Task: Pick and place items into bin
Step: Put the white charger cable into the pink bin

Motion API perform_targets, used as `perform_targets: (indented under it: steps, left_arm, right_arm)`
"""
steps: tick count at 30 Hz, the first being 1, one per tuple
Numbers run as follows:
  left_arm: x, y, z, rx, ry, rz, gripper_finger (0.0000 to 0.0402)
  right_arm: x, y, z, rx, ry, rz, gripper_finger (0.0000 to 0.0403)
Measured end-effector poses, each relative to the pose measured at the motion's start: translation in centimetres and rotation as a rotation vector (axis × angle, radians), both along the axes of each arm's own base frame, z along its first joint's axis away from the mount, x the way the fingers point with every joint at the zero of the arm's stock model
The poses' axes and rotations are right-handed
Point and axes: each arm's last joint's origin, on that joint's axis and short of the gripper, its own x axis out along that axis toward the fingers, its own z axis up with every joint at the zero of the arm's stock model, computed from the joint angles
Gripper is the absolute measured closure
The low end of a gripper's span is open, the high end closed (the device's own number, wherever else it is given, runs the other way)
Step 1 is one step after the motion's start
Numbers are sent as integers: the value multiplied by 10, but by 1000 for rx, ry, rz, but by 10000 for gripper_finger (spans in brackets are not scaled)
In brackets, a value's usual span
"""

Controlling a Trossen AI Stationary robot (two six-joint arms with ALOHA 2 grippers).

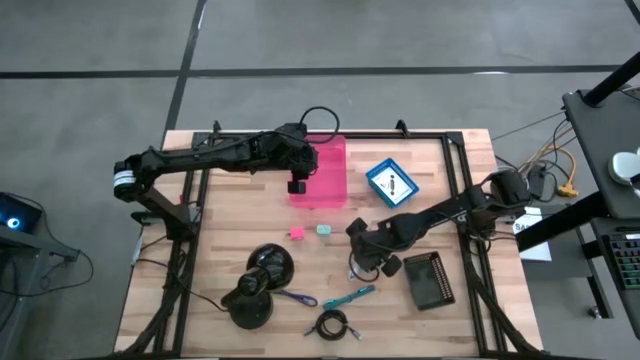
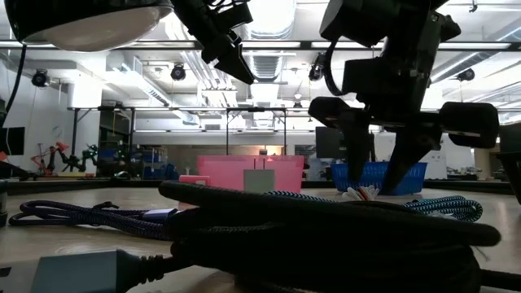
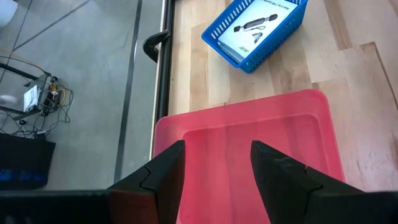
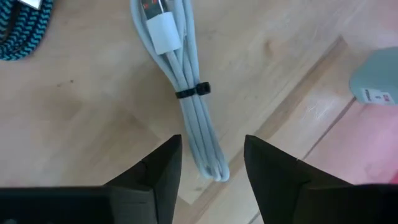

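One white cable [image 4: 186,93] lies beneath right pincer [image 4: 211,162].

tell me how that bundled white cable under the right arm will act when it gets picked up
The white cable is probably floppy: it lies in long soft loops. The black tie around its middle should keep the strands together, so it likely lifts as one bundle with the ends sagging. It looks light, so the open right tool could nudge it sideways.

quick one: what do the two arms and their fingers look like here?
Both arms are dark, jointed links. The left arm has a white band near its base. Each gripper ends in two black, angular, wedge-shaped fingers: left gripper, right gripper.
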Motion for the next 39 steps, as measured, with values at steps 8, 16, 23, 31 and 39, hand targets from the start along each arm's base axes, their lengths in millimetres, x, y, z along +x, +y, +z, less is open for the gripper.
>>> perform_targets:
  steps: [8, 16, 23, 31, 39]
  left_arm:
    - [0, 0, 0, 0, 0, 0, 234]
    - [0, 0, 0, 0, 0, 0, 234]
    - [0, 0, 0, 0, 0, 0, 234]
    - [0, 0, 0, 0, 1, 0, 234]
    - [0, 0, 0, 0, 0, 0, 234]
  right_arm:
    - [1, -3, -1, -1, 2, -1, 292]
    - [-1, -4, -2, 56, 23, 55, 318]
    - [0, -4, -3, 57, 14, 64, 319]
    - [-8, -7, -12, 43, 45, 63, 319]
    - [-7, -8, -11, 39, 37, 71, 341]
